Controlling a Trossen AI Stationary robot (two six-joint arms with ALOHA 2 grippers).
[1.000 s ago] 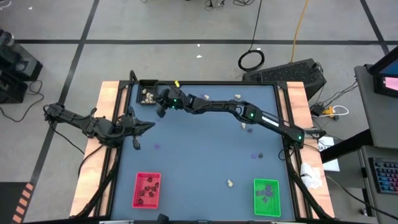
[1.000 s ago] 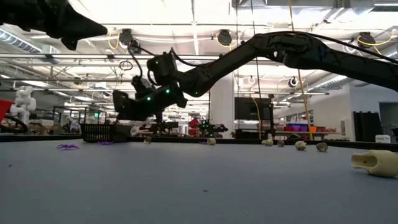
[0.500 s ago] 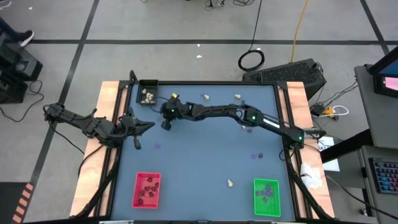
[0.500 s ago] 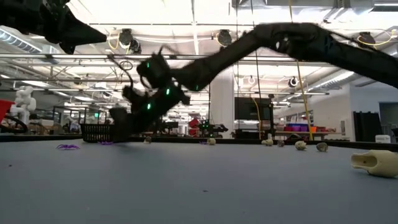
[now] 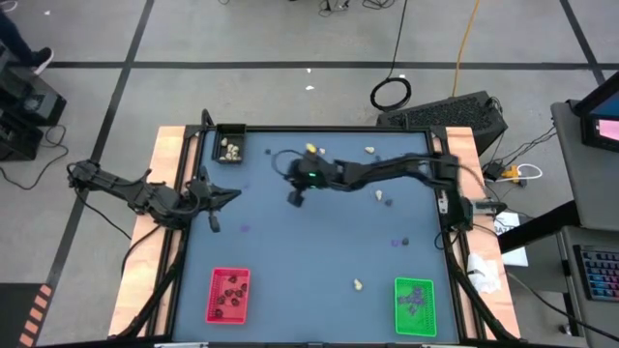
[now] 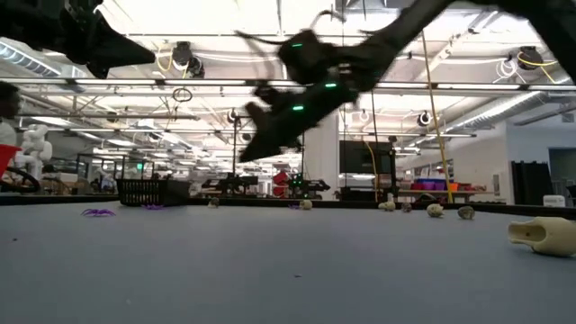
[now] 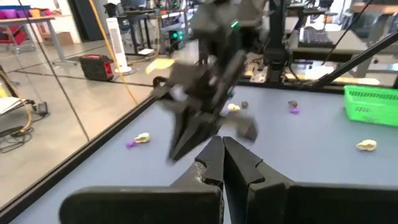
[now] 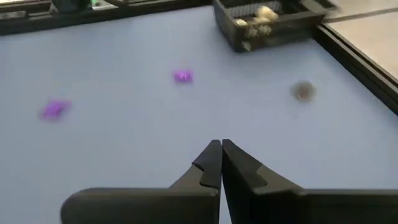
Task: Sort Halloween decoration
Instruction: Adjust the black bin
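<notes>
Hunting the next trinket, empty-handed

We are carrying the right end effector (image 5: 295,197) pinched closed, holding nothing; purple bits (image 8: 182,76) are lying ahead, before the black tray (image 8: 268,23). We should be opening before descending.

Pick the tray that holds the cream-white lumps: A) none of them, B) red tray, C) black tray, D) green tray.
C: the black tray at the table's far left corner holds cream-white lumps, seen from above and from the right wrist.
</notes>
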